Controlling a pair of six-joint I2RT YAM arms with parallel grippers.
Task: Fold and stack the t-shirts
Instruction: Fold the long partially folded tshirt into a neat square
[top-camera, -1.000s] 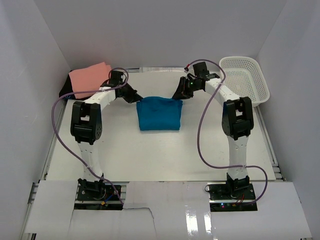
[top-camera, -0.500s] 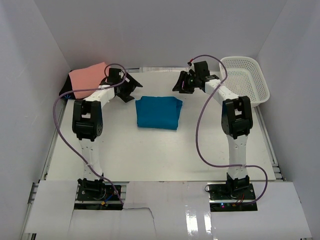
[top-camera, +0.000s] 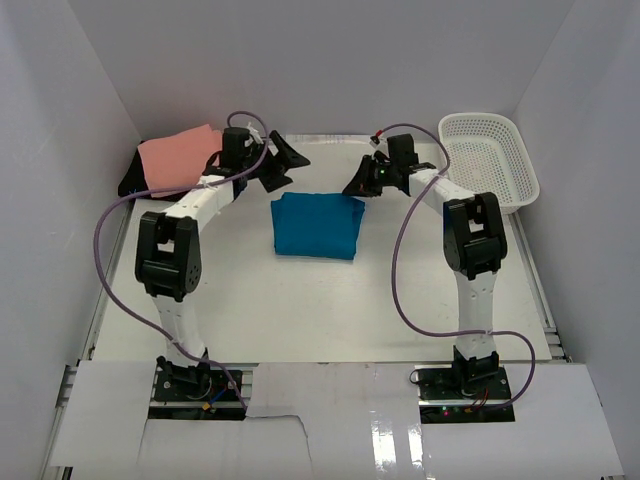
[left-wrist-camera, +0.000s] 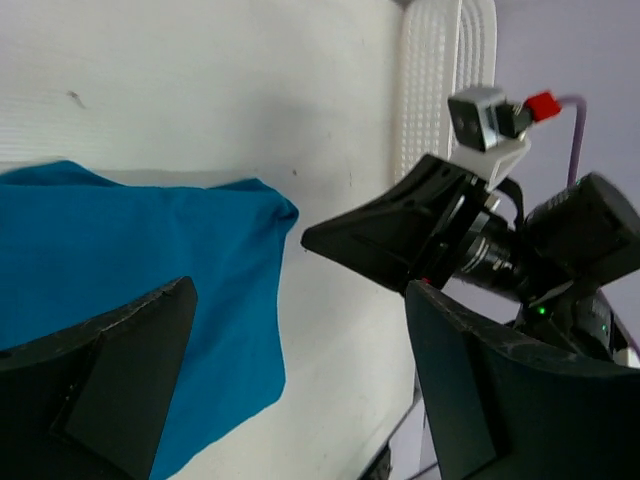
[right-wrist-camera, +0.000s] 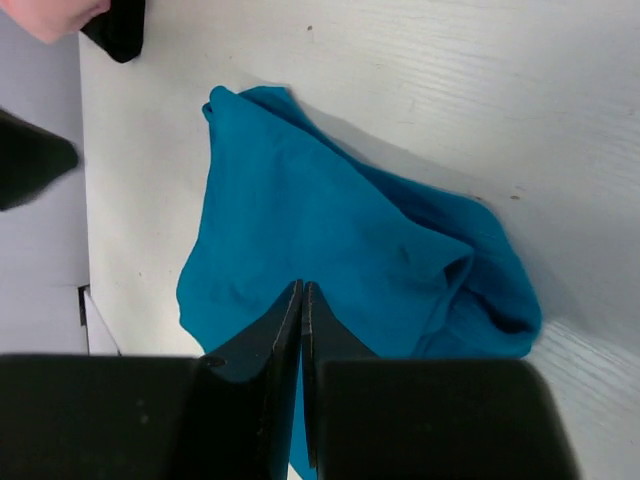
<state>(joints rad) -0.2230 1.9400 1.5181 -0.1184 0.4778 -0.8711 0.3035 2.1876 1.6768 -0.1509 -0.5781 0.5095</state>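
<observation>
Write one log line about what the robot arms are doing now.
left end effector: open, empty | right end effector: shut, pointing at blue t-shirt | blue t-shirt: folded on table, not yet on pink t-shirt

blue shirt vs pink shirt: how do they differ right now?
The blue shirt lies mid-table, directly on the tabletop; the pink shirt sits in the far-left corner atop a dark item. The blue shirt looks rumpled in the right wrist view; the pink shirt looks flatter. Both are folded into rough rectangles.

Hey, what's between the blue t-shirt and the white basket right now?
Only the right gripper and its forearm cross the table between blue t-shirt and white basket; the top external view shows it.
</observation>
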